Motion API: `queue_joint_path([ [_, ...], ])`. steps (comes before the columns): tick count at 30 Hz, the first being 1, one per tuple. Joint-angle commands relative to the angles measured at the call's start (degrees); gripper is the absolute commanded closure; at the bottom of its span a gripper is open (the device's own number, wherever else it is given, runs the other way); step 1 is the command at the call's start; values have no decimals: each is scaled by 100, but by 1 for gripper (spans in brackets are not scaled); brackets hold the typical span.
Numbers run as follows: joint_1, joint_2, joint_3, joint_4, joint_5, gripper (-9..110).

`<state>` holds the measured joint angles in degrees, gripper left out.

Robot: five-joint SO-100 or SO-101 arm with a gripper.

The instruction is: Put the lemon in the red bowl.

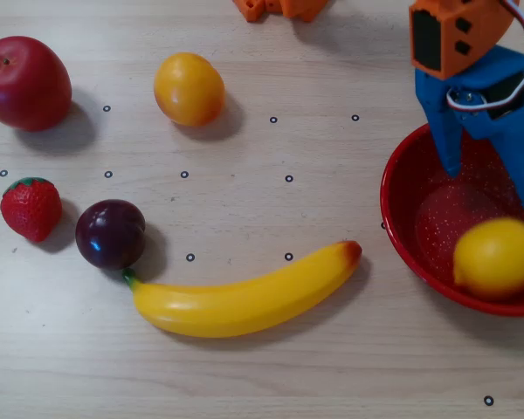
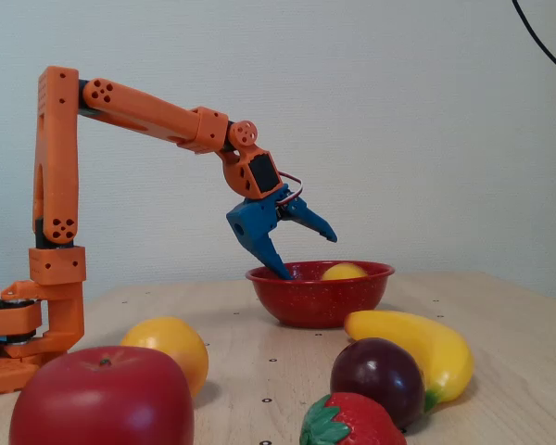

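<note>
The lemon (image 1: 498, 258) is plain yellow and lies inside the red bowl (image 1: 410, 227) at the right edge of the overhead view. In the fixed view its top (image 2: 344, 272) shows above the bowl's rim (image 2: 306, 301). My gripper (image 1: 493, 188) has blue fingers and is open and empty. It hangs over the bowl just behind the lemon, apart from it. In the fixed view the gripper (image 2: 308, 253) has one fingertip down inside the bowl's rim and the other raised above it.
On the wooden table lie a yellow banana (image 1: 244, 297), a dark plum (image 1: 110, 233), a strawberry (image 1: 31, 208), a red apple (image 1: 24, 82) and an orange-yellow round fruit (image 1: 189, 89). The arm's orange base (image 2: 28, 315) stands at the left of the fixed view.
</note>
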<state>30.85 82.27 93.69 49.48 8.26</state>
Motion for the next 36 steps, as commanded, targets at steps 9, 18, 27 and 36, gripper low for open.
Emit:
queue_joint_path([
  [9,-62,817,-1371,765,-185,92],
  [18,-633,2224,-729,1512,-475,101],
  [27,-1494,4271,1213,1547,-387,101],
  [36,-2285,6293,3604,835,-255,101],
])
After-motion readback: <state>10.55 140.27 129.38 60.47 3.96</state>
